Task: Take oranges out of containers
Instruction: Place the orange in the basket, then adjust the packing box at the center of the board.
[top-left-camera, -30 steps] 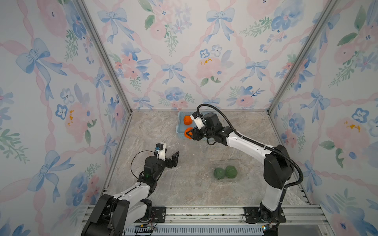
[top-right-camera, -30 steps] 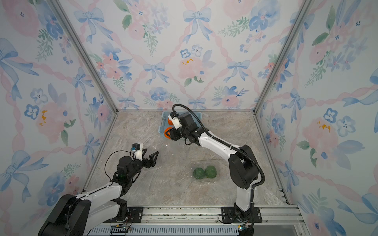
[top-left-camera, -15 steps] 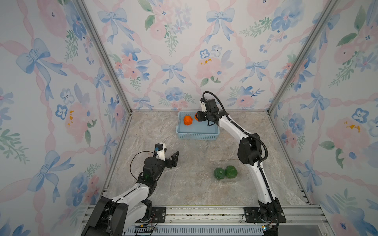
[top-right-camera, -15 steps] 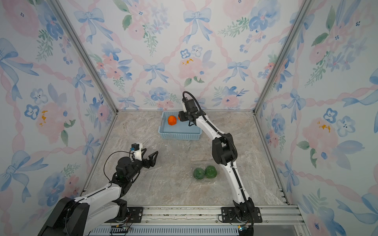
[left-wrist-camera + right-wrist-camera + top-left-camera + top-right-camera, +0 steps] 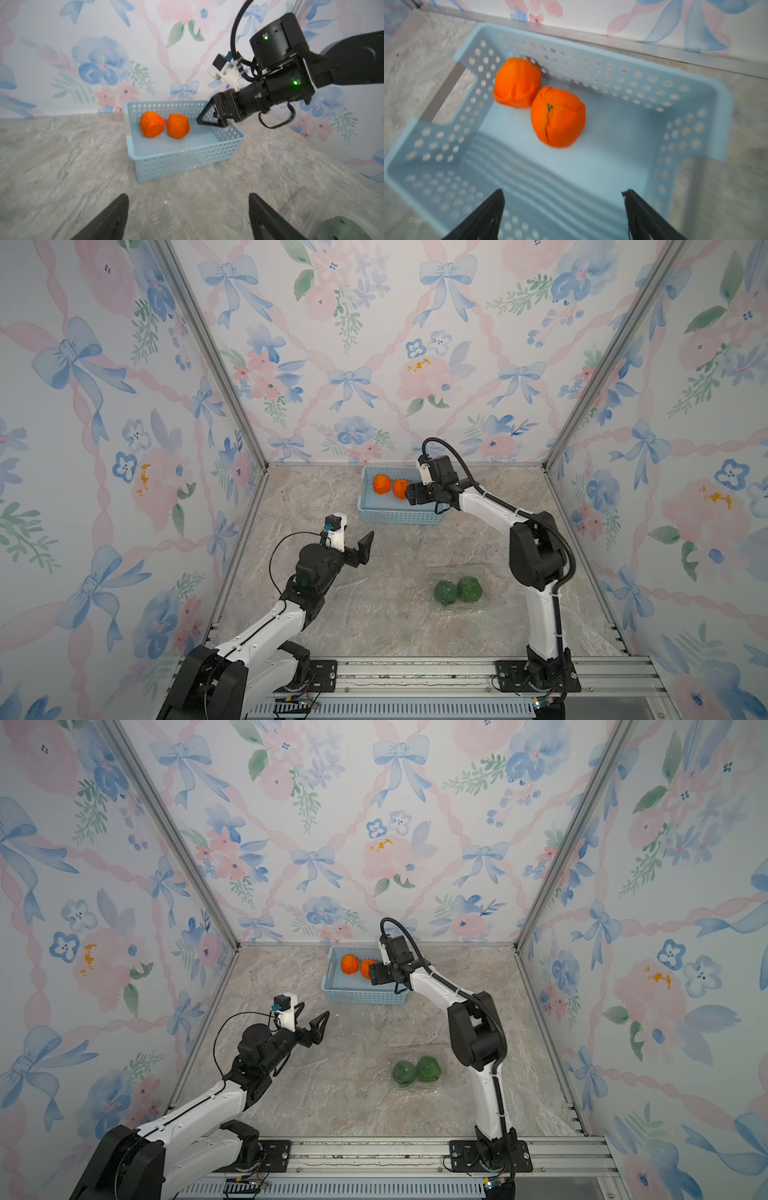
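While the right gripper hangs wide open and empty over the light-blue basket at upper centre, two bright oranges lie touching inside it: drop-off looks finished. Next, likely a reach to the green oranges in the clear tray, lower right. Meanwhile the left gripper is spread, empty.

Two oranges in the basket, two green ones in a clear tray
Right gripper over the basket, just beside an orange; left gripper above the table, well apart

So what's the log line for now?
right claw: open, over blue basket | two orange fruits: in basket | two green fruits: in clear tray
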Motion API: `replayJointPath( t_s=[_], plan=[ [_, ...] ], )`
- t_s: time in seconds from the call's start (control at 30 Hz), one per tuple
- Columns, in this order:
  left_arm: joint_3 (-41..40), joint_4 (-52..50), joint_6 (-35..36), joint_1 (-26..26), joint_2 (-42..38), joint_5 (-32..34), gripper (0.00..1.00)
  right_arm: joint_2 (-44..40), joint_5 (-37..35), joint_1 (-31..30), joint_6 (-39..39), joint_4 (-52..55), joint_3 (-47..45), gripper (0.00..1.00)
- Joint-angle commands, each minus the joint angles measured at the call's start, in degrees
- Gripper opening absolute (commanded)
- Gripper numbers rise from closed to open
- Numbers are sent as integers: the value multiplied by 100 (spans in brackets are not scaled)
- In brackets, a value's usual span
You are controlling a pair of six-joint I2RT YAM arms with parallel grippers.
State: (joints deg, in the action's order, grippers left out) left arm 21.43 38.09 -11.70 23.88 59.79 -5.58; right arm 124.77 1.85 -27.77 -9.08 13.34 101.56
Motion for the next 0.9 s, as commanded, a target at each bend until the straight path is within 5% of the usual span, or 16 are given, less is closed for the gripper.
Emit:
replayJointPath(
  t_s=[0.0, 0.07, 0.1, 0.13, 0.27, 0.47, 0.67, 0.87],
  plan=[
    [776, -424, 577, 463, 414, 172, 92, -1901, 15, 66, -12, -984, -1685, 59],
    [1282, -583, 676, 737, 997, -162, 92, -2922, 6, 40, -100, -741, -2829, 16],
    [1524, -615, 695, 861, 1318, -379, 92, -3481, -65, 0, -172, -517, -3346, 3],
    [1702, -624, 719, 984, 1627, -552, 92, -3858, -102, -75, -226, -333, -3745, 0],
    [2587, -635, 786, 1507, 2980, -1046, 92, -5162, -561, -782, -575, 808, -4912, 0],
    [3475, -627, 555, 1928, 4365, -1577, 91, -6313, -1088, -1842, -1738, 2530, -5466, 0],
    [3855, -623, 406, 2120, 4903, -1818, 92, -7111, -1108, -2411, -2806, 3880, -5565, 0],
    [3874, -627, 288, 2171, 5078, -1900, 91, -7187, -816, -2733, -3539, 4149, -5999, 3]
  ],
)
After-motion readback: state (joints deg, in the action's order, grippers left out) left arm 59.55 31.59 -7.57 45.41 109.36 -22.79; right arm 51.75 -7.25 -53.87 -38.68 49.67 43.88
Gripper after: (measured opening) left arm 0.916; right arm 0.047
